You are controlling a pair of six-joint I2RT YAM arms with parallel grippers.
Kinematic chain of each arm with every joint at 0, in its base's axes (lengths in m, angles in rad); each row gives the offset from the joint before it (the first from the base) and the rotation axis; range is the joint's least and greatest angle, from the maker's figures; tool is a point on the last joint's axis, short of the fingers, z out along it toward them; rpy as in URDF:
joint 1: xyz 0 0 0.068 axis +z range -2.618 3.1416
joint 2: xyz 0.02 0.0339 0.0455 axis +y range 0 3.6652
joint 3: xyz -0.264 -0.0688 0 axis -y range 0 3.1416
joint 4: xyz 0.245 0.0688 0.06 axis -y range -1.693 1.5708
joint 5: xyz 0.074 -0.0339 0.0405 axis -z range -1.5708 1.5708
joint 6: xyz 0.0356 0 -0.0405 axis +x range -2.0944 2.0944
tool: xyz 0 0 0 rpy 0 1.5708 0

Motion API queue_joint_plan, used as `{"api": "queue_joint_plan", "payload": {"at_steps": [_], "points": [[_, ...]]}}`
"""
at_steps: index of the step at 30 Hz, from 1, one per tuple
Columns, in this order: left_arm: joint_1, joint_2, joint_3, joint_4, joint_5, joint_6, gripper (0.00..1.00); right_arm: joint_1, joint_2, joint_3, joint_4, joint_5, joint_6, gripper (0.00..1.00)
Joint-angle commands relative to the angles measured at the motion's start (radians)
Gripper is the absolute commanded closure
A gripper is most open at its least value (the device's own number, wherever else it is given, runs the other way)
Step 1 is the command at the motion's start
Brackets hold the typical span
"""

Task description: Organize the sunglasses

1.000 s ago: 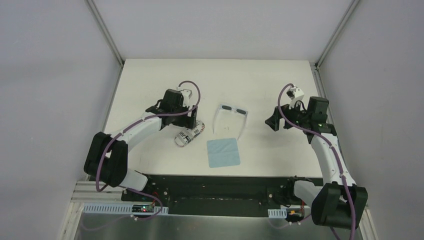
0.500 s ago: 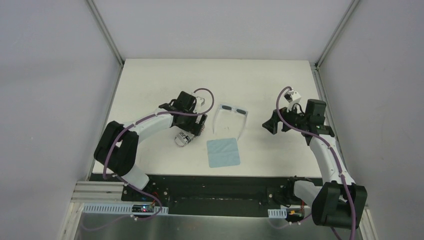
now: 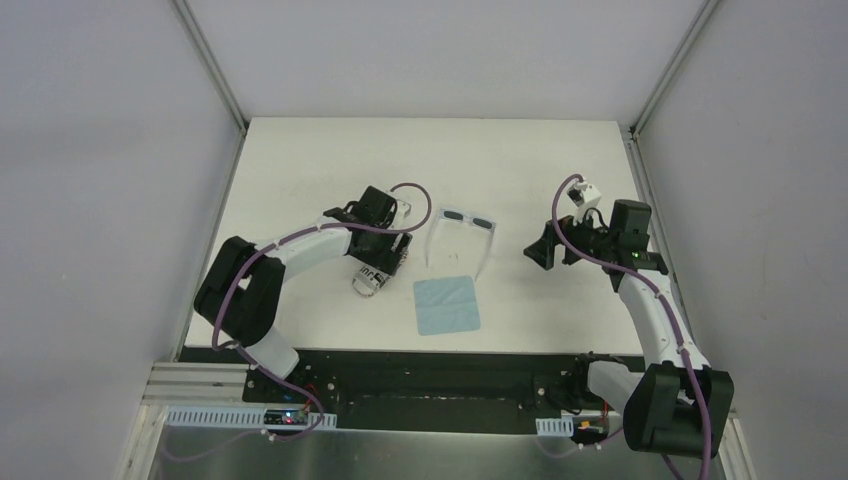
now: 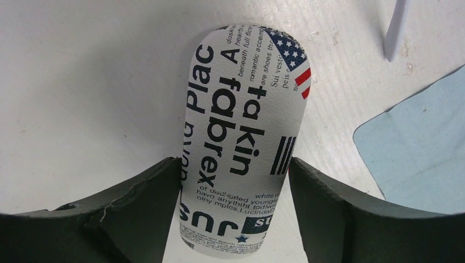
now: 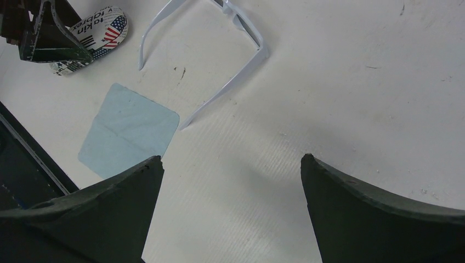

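Observation:
The sunglasses (image 3: 467, 220) lie open on the white table, dark lenses at the far side, thin white temples pointing toward me; the right wrist view shows a temple (image 5: 230, 87), and the left wrist view a temple tip (image 4: 396, 27). Left of them lies the printed case (image 3: 370, 280). My left gripper (image 3: 388, 255) is down over it: in the left wrist view its gripper (image 4: 236, 161) has a dark finger against each long side of the case (image 4: 247, 120), which rests on the table. My right gripper (image 3: 541, 250) hovers open right of the sunglasses, only bare table inside the gripper (image 5: 230, 159).
A light blue cloth (image 3: 446, 306) lies flat near the front edge, just below the sunglasses and right of the case; it also shows as the cloth (image 5: 129, 131) and the cloth (image 4: 417, 148). A black rail (image 3: 430, 375) borders the table's near edge. Grey walls enclose the other sides.
My left arm swung right and came down over the case, its jaws narrowing onto the case's sides. The right gripper drifted slightly left, still wide. Sunglasses and cloth stayed put.

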Motion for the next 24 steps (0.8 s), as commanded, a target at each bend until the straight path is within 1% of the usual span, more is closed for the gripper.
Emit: {"api": "queue_joint_plan", "payload": {"at_steps": [1,3,6,12,13,15,17,18,20,22,24], "points": [[-0.011,-0.018,0.028,0.005,-0.028,-0.004,0.28,0.006,-0.017,-0.007,0.046,-0.032,-0.003,0.0],[-0.011,-0.02,0.03,0.006,-0.024,-0.01,0.33,0.005,-0.016,-0.008,0.048,-0.032,-0.003,0.0],[-0.011,-0.019,0.037,0.005,0.002,-0.025,0.46,0.005,-0.018,-0.007,0.047,-0.031,-0.004,0.0],[-0.011,-0.066,0.061,0.008,0.065,-0.075,0.65,0.005,-0.032,0.005,0.028,-0.048,-0.018,0.0],[-0.011,-0.088,0.063,0.01,0.082,-0.079,0.7,0.005,-0.035,0.01,0.02,-0.058,-0.022,0.0],[-0.011,-0.146,0.065,0.023,0.138,-0.09,0.82,0.005,-0.037,0.027,-0.005,-0.092,-0.033,0.01],[-0.011,-0.213,0.055,0.055,0.209,-0.108,0.96,0.006,-0.035,0.047,-0.026,-0.142,-0.04,0.01],[-0.011,-0.251,0.045,0.087,0.252,-0.125,1.0,0.005,-0.031,0.06,-0.041,-0.172,-0.039,0.01],[-0.012,-0.343,-0.005,0.199,0.359,-0.183,1.0,0.006,-0.019,0.095,-0.076,-0.254,-0.036,0.01],[-0.016,-0.44,-0.079,0.362,0.454,-0.254,1.0,0.008,0.002,0.146,-0.132,-0.359,-0.046,0.01],[-0.024,-0.512,-0.157,0.557,0.511,-0.322,1.0,0.011,0.022,0.206,-0.199,-0.474,-0.072,0.0]]}}
